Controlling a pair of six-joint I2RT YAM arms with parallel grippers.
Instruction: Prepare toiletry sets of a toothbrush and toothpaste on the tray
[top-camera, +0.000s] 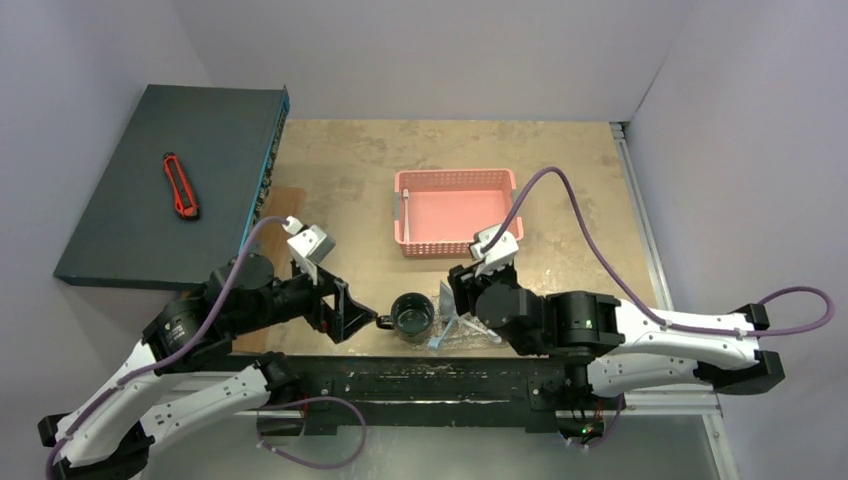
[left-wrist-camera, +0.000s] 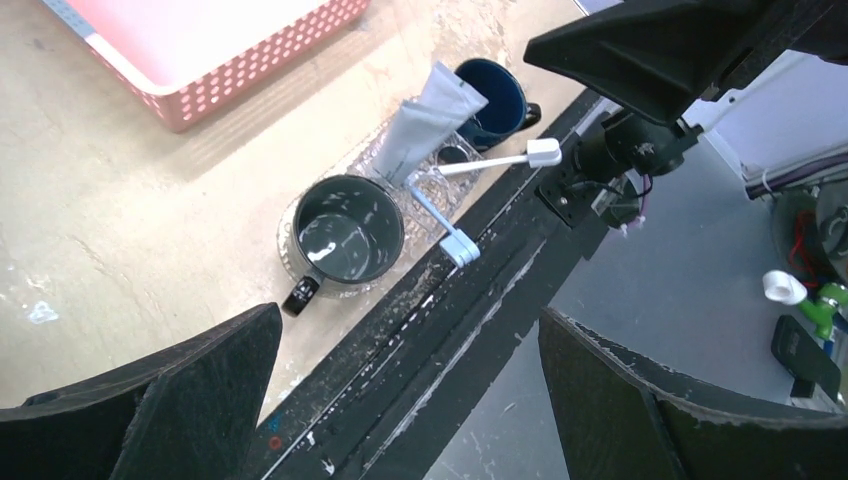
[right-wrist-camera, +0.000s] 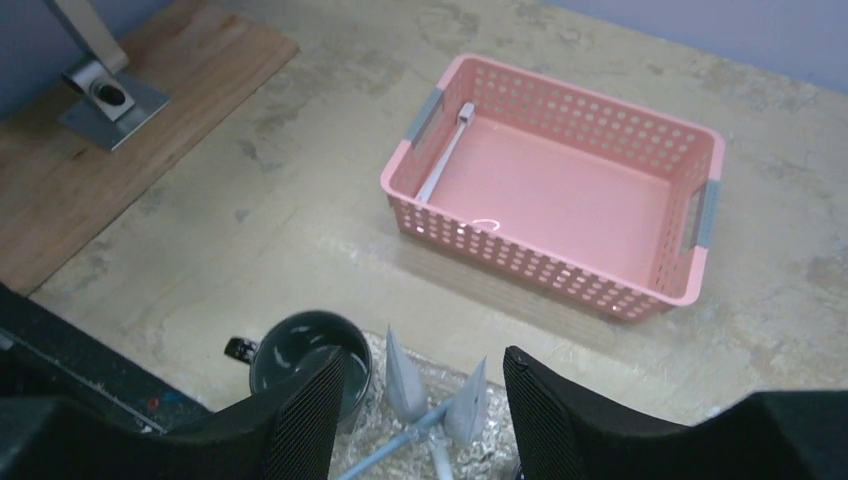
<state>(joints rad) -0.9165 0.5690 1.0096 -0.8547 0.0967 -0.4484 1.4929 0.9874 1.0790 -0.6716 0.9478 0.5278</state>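
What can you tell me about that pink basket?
The basket is pink plastic, rectangular, its walls full of small round holes, with a grey handle at each short end. It sits upright on the table. Inside, one toothbrush leans along one short wall; nothing else touches it.

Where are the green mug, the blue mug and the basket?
green mug (left-wrist-camera: 340, 245), left wrist view, inside bottom
blue mug (left-wrist-camera: 500, 95), left wrist view, inner wall
basket (right-wrist-camera: 540, 268), right wrist view, near perforated wall
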